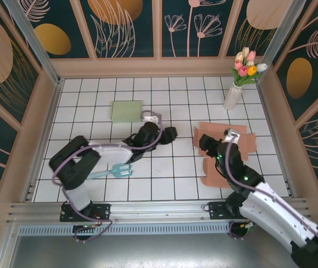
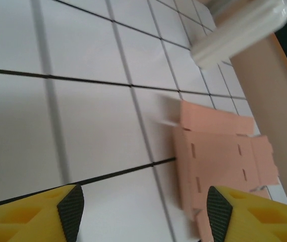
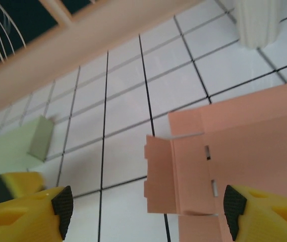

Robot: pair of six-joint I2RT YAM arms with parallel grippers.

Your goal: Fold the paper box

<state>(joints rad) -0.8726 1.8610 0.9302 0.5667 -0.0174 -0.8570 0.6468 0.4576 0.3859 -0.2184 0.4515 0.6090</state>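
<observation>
The paper box (image 1: pixel 226 149) is a flat pink die-cut sheet lying unfolded on the white tiled table, right of centre. My right gripper (image 1: pixel 205 143) hovers over its left edge, open and holding nothing. In the right wrist view the paper box (image 3: pixel 234 146) has a small side flap (image 3: pixel 159 174) slightly raised, and it lies between the spread fingers of the right gripper (image 3: pixel 146 206). My left gripper (image 1: pixel 169 134) is open, just left of the sheet and apart from it. In the left wrist view the paper box (image 2: pixel 219 151) lies ahead of the left gripper (image 2: pixel 143 212), by the right finger.
A pale green box lies at the back left. A teal fork-like tool (image 1: pixel 117 170) rests beside the left arm. A white vase of tulips (image 1: pixel 236 94) stands behind the sheet. Wooden walls enclose the table.
</observation>
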